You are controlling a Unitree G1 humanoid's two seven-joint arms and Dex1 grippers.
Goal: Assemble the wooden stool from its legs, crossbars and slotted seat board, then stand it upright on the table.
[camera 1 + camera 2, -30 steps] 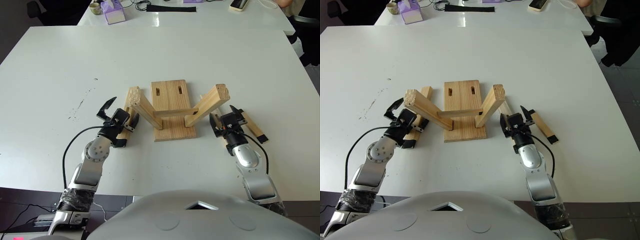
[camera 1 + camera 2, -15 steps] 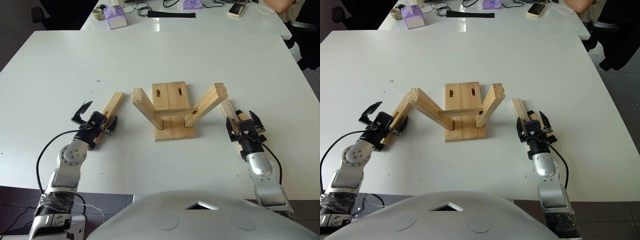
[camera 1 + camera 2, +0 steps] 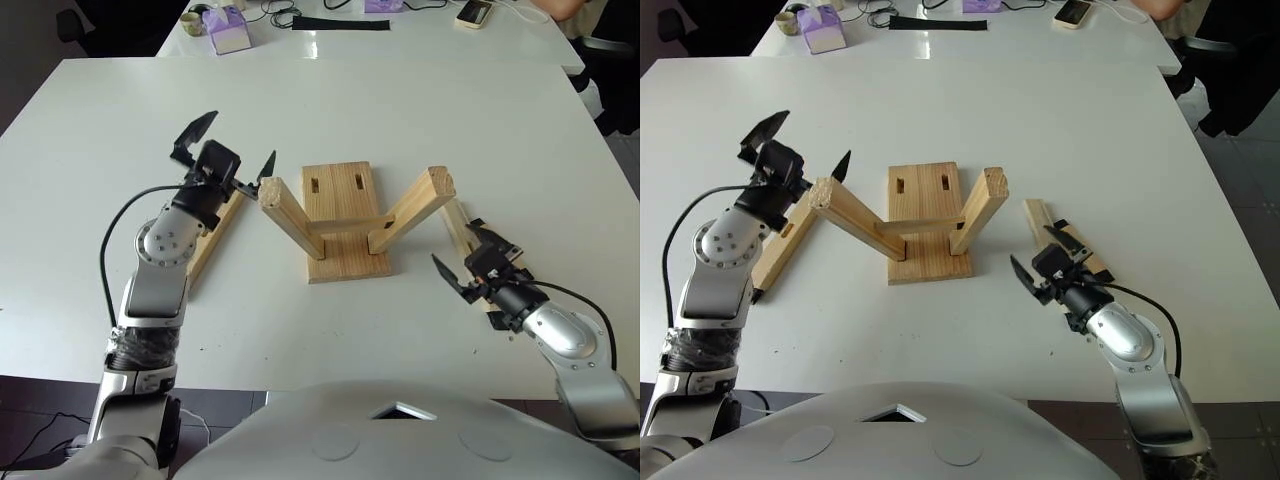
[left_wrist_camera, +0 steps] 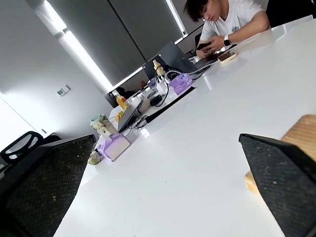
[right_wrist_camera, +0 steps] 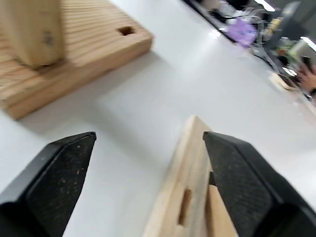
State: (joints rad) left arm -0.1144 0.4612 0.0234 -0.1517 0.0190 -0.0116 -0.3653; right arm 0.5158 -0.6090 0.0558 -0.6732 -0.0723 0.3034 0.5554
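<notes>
Half-built stool on the white bench, both grippers with fingers spread wide.

The seat board [image 3: 925, 205] lies flat midway between the side edges, nearer the front edge. Two legs [image 3: 855, 217] stand in it, splayed apart and joined by a crossbar [image 3: 920, 227]. The left gripper [image 3: 803, 146] hangs just beside the top of the left one, above a loose leg [image 3: 780, 252] lying toward the left edge. The right gripper [image 3: 1038, 252] sits low over another loose leg [image 3: 1038, 213], with a short stick [image 3: 1095, 264] beside it.
</notes>
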